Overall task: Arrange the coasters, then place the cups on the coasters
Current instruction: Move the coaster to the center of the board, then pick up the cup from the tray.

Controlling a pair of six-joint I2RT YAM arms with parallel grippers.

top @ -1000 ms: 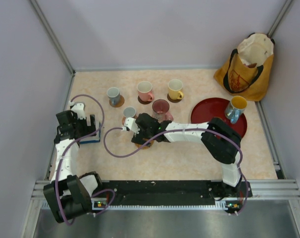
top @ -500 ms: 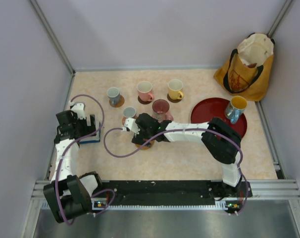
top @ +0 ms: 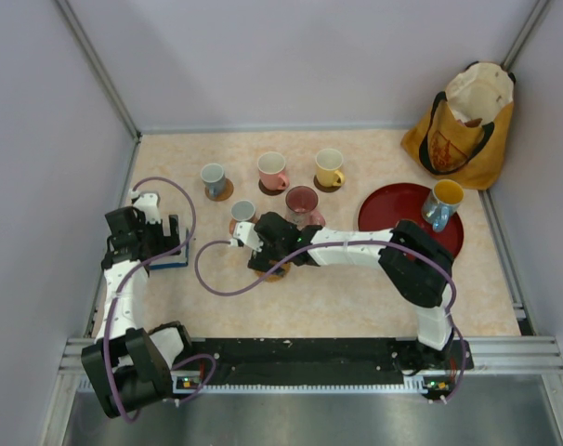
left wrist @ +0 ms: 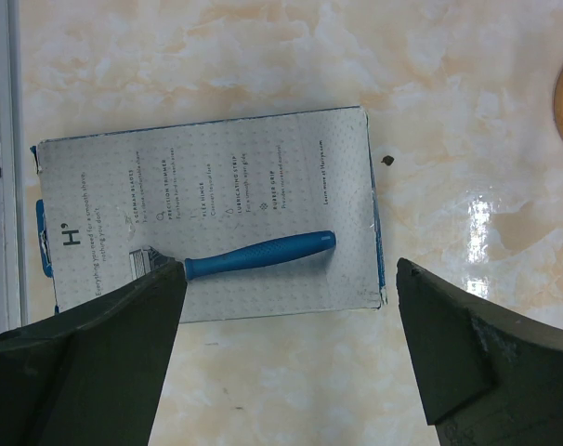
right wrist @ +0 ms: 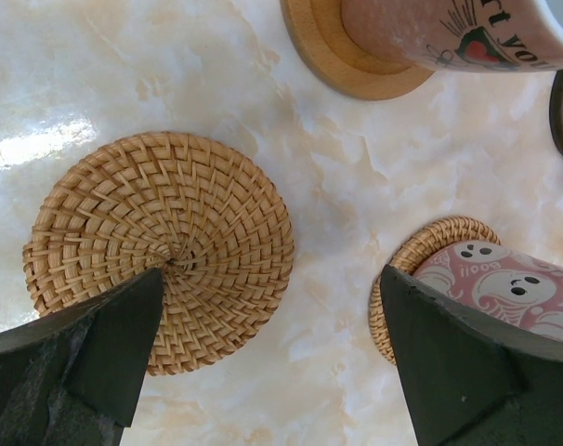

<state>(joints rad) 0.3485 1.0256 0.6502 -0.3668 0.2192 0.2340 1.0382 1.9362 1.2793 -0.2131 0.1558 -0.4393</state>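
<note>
One cup not yet on a coaster: blue cup [top: 441, 203], yellow inside, on the red tray [top: 384, 209] at the right of the worktop [top: 356, 297]

One bare woven coaster [right wrist: 161, 251], flat on the worktop directly below the right gripper [right wrist: 272, 279], offset toward one finger. Fingers wide apart, nothing between them

Neighbours: ghost-print cup [right wrist: 504, 288] on a second woven coaster [right wrist: 407, 269] just beside; printed cup [right wrist: 449, 32] on a wooden coaster [right wrist: 346, 65] a little beyond

Left gripper [left wrist: 281, 279]: fingers wide apart, empty, hanging over a razor box [left wrist: 207, 214] near the left edge, well apart from the cups

Judgement: the blue cup lies well to the right of the right gripper, across the worktop, so the right arm is plainly the nearer one. Handle direction too small to tell. Likely next call: a reach to the tray, then a return to the bare woven coaster
</note>
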